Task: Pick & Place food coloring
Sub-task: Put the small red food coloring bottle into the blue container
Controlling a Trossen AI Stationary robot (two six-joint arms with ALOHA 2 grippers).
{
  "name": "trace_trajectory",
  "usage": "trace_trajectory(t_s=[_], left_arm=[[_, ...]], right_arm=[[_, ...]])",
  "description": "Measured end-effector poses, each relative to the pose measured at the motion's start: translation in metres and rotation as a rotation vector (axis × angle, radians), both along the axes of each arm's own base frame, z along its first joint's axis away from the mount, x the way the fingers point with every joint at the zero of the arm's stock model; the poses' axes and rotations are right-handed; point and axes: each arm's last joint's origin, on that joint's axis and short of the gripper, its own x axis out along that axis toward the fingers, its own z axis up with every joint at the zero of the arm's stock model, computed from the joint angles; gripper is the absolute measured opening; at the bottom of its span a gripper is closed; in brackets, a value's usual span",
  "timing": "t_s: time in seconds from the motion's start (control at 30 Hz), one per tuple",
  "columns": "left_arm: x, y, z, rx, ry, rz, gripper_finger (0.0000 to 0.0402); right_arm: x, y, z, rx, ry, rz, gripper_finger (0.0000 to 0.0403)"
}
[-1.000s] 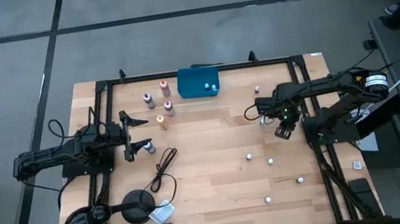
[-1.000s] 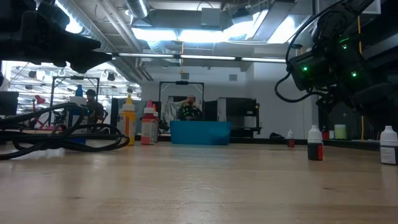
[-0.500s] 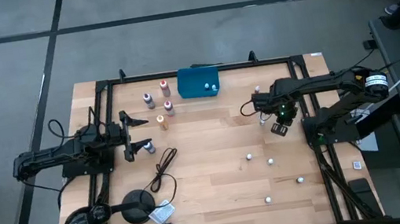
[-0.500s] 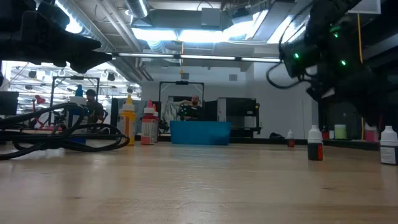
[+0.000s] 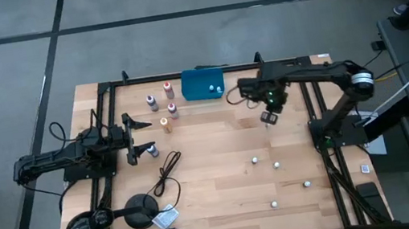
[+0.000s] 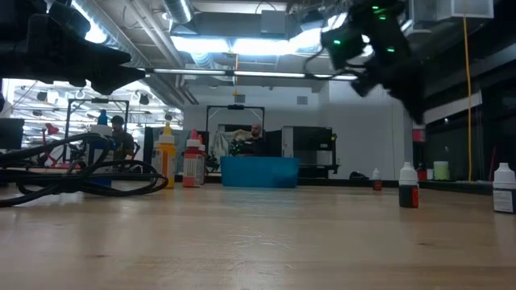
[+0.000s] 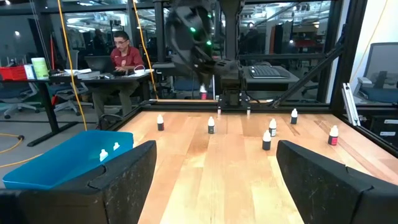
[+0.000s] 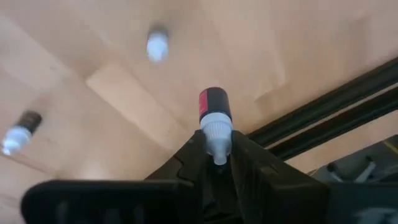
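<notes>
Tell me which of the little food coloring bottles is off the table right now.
The red-bodied bottle pinched by its pale cap in the right tool, held in the air near the teal tray; the others are on the table or in the tray.

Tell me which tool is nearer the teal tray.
Right. The right tool, shut on a red bottle, hangs just right of the tray. The left tool waits farther off, at the table's left side.

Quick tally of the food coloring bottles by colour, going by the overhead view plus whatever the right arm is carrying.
Purple bottle: 1
Red bottles: 2
Orange bottle: 1
Bluish bottle: 1
Pale caps in the teal tray: 2
Loose pale caps: 4
Held red bottle in the right gripper: 1
Total: 12
</notes>
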Motion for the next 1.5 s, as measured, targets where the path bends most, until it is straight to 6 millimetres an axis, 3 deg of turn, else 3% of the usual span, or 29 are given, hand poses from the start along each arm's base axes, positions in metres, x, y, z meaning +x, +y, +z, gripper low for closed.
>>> trace_trajectory(t_s=[0.4,0.7,1.0,1.33,1.5], left_arm=[[0.0,0.0,0.0,0.0,-0.001,0.0,0.0328],[0.0,0.0,0.0,0.0,0.0,0.0,0.0328],[0.0,0.0,0.0,0.0,0.0,0.0,0.0328],[0.0,0.0,0.0,0.0,0.0,0.0,0.0328],[0.0,0.0,0.0,0.0,0.0,0.0,0.0328]], right_arm=[[0.081,-0.054,0.013,-0.055,-0.072,0.06,0.0068],[0.122,-0.085,0.015,-0.118,-0.157,0.09,0.0065],[0.147,-0.107,0.006,-0.173,-0.226,0.111,0.0063],[0.164,-0.117,-0.011,-0.234,-0.282,0.186,0.0066],[0.17,-0.119,-0.01,-0.266,-0.336,0.207,0.0064]])
